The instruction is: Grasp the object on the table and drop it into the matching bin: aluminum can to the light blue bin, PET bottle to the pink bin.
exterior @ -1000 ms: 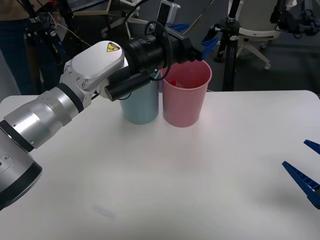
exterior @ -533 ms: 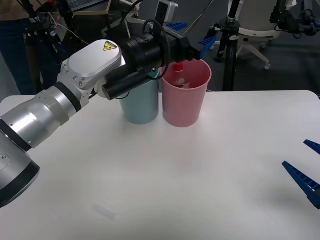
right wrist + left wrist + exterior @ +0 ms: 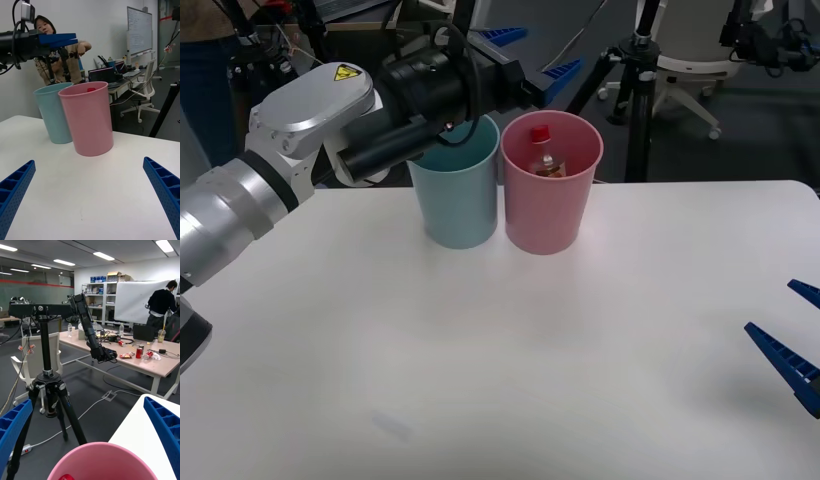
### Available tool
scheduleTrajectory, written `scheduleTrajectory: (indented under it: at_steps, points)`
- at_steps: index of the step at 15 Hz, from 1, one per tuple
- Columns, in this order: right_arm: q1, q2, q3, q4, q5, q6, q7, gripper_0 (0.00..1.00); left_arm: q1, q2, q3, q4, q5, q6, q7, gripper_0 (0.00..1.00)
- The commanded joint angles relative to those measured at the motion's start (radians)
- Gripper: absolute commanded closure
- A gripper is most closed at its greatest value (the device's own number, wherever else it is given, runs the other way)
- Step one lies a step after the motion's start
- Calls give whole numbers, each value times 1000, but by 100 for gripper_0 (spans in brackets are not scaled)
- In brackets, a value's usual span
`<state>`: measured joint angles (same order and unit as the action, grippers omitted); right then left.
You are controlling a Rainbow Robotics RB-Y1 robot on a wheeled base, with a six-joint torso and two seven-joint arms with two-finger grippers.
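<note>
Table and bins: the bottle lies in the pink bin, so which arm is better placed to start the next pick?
Right, probably. The right claw hangs open low over the table, while the left claw is open high behind the pink bin holding the bottle.

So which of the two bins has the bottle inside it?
The pink bin, right of the light blue bin; the bottle stands inside it, red cap up.

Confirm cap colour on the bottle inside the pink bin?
Red. The small clear plastic bottle in the tall pink plastic bin has a red screw cap; front view shows it best.
</note>
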<state>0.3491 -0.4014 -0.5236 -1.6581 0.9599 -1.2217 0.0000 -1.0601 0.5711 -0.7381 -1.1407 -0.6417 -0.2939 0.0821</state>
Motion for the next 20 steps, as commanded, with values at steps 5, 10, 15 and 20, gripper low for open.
scheduleTrajectory:
  at_steps: [5,10,15,20]
  points:
    - [0,0,0,0,0,0,0,0,6,335,-158,-240,413,-14,-165,0]
    - [0,0,0,0,0,0,0,0,71,487,-139,-310,524,-137,-179,0]
    - [0,0,0,0,0,0,0,0,264,512,59,-312,430,-264,-171,0]
    - [0,0,0,0,0,0,0,0,528,512,313,-363,323,-315,-151,0]
